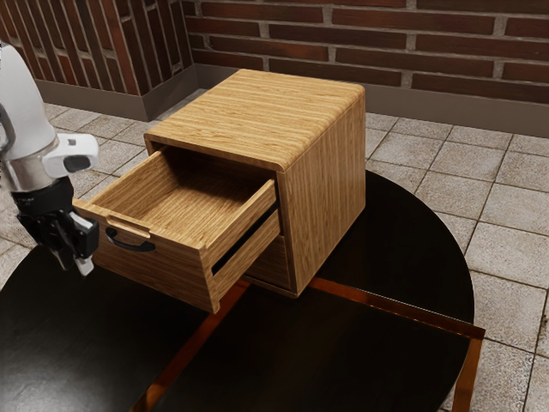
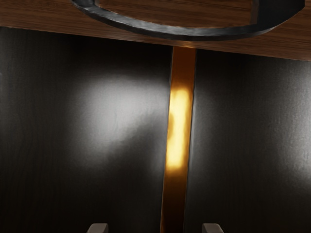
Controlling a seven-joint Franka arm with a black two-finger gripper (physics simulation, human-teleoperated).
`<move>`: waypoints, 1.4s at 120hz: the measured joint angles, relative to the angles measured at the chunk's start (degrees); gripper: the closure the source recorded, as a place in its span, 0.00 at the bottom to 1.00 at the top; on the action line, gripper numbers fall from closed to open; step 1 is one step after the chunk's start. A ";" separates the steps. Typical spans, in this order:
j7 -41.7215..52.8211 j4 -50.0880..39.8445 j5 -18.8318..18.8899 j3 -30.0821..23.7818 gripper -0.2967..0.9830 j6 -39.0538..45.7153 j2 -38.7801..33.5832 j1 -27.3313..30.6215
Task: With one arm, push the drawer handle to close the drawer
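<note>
Hovering spread over a round black table, gripper beside open wooden drawer, brick walls, pale tiled floor

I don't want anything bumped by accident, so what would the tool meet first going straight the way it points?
Most likely the dark tabletop: the tool points down, in front of the drawer handle. How closely it would pass the handle is hard to judge.
</note>
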 joint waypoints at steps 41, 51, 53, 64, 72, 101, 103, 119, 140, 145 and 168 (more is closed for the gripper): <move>-1.02 -6.90 0.39 0.72 0.82 4.87 -5.34 -4.03; -1.21 -6.92 -0.01 0.80 0.83 7.20 -4.24 -4.67; -1.25 -6.88 -0.15 0.79 0.83 7.66 -3.96 -4.79; -1.43 -6.72 -0.89 0.74 0.84 9.67 -2.81 -5.36; -1.53 -6.58 -1.03 0.79 0.84 10.72 -2.02 -5.40; -1.69 -5.99 -0.60 0.95 0.84 12.81 -0.90 -4.79; -1.70 -5.86 -0.57 0.96 0.84 12.93 -0.72 -4.78; -1.73 -4.83 -0.16 1.10 0.85 13.84 1.09 -4.66; -1.76 -4.64 0.80 1.74 0.85 14.72 2.49 -4.57; -1.77 -4.65 1.00 2.03 0.85 14.96 2.71 -4.56; -1.78 -4.08 1.38 2.30 0.85 16.58 4.58 -4.64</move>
